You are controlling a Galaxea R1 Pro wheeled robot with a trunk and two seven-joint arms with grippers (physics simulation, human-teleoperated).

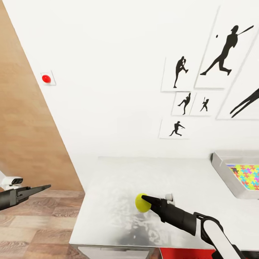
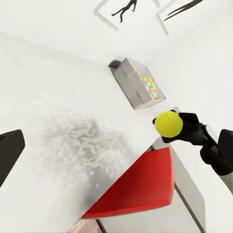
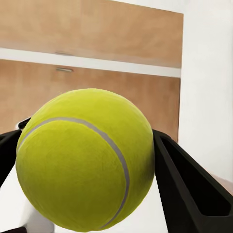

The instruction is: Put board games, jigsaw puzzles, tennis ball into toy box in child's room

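The small yellow-green tennis ball (image 1: 142, 202) sits clamped in the black right gripper (image 1: 145, 201) over the pale grey tabletop (image 1: 118, 187), well apart from the shallow light grey toy box (image 1: 230, 180) holding a mosaic-patterned jigsaw puzzle (image 1: 247, 175), while the black left gripper (image 1: 40, 188) hangs beyond the table's edge, its state impossible to tell. From the left wrist, the ball (image 2: 168, 123) shows between the toy box (image 2: 131, 82) and a flat red panel (image 2: 141, 187). From the right wrist, the ball (image 3: 85, 159) bulges between both fingers (image 3: 187, 182); I judge a round ball so pinched may squirt out in transit and roll off the table.
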